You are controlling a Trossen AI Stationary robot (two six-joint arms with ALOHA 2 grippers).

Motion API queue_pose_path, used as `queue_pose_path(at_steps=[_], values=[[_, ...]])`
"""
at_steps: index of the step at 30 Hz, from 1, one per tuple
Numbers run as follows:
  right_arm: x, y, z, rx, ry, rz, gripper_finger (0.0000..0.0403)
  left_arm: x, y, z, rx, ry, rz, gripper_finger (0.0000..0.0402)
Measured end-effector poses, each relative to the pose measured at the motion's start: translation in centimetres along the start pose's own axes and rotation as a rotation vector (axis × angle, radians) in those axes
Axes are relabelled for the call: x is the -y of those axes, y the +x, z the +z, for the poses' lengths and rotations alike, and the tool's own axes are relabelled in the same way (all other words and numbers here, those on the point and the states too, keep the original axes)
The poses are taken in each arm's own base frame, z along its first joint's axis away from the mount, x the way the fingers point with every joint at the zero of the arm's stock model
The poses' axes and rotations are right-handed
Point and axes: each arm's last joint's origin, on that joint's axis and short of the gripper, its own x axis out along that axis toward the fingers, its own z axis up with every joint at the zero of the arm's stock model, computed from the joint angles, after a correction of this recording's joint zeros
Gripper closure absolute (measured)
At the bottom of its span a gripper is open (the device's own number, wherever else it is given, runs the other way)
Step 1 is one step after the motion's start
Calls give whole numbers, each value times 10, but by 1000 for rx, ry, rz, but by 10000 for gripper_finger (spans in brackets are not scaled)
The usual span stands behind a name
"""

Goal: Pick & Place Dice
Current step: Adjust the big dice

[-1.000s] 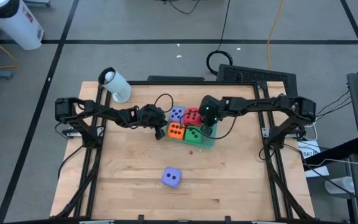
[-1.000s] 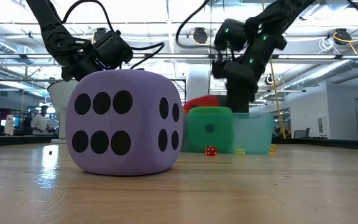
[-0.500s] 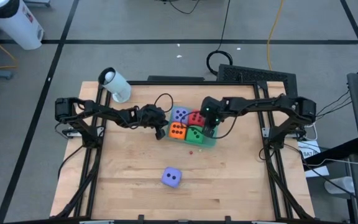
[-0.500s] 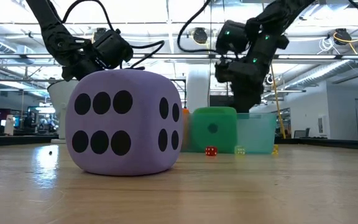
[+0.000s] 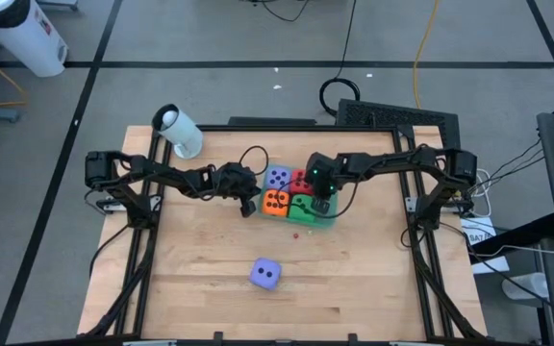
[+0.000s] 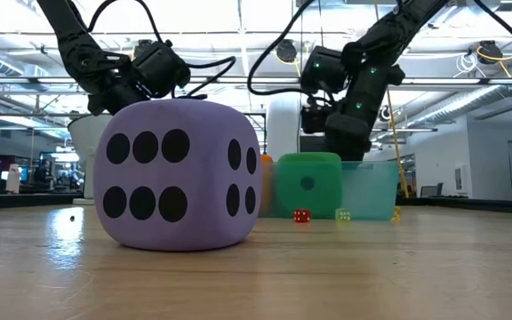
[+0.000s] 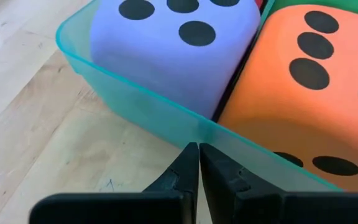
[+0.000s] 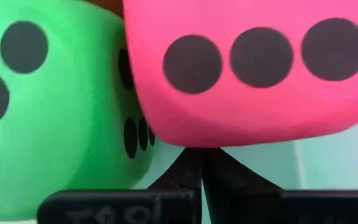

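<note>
High view: four soft cubes, lavender die [image 5: 276, 178], red die [image 5: 301, 181], orange die [image 5: 276, 201] and green die [image 5: 302, 205], sit packed in a translucent green tray [image 5: 329, 217]; the right gripper [image 5: 322, 195] hangs over the red and green ones, the left gripper [image 5: 251, 200] just beside the orange.
Low view: a second lavender die [image 6: 179, 174], matte, with rounded edges, lies alone on the wooden table [image 6: 398, 267], well apart.
Left wrist view: fingers pressed together at the tray's glossy rim, pinching nothing.
Right wrist view: fingers pressed together right under the red die, empty.
</note>
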Motion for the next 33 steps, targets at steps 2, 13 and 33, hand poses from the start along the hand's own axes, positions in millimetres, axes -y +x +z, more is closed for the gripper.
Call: queue_pose_path(at_steps=[2,13,33], values=[[0,0,0,-1,-2,0,403,0,0,0,-1,0,0,376],[-1,-11,-5,-37,14,0,403,0,0,-1,-10,1,1,376],[-27,-46,-20,-111,28,172,403,-1,0,-6,-62,23,5,376]])
